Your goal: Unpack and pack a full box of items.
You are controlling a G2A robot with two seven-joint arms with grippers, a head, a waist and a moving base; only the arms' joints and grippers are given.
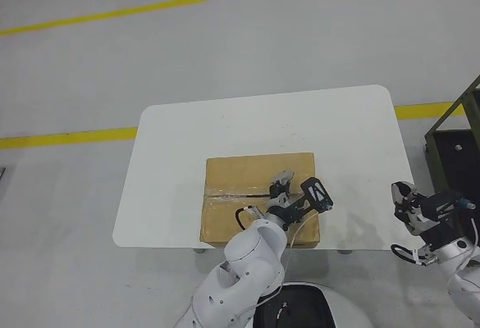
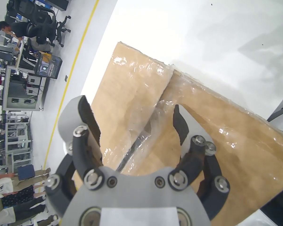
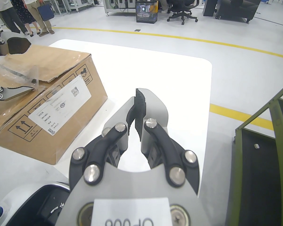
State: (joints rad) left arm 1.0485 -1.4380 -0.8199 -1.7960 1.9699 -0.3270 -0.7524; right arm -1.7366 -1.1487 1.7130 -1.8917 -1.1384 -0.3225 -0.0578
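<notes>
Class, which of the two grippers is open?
The left gripper, spread over the cardboard box; the right gripper is shut, away from the box.

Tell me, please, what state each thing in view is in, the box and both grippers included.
cardboard box: upright on the table, flaps down, not yet opened.
clear tape: crumpled and split along the seam.
left gripper: open, empty, over the box's seam.
right gripper: shut, empty, apart from the box.

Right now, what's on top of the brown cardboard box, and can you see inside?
On the brown cardboard box, torn clear tape lies along the centre seam, with the open left gripper over it. Flaps hide the contents.
</notes>
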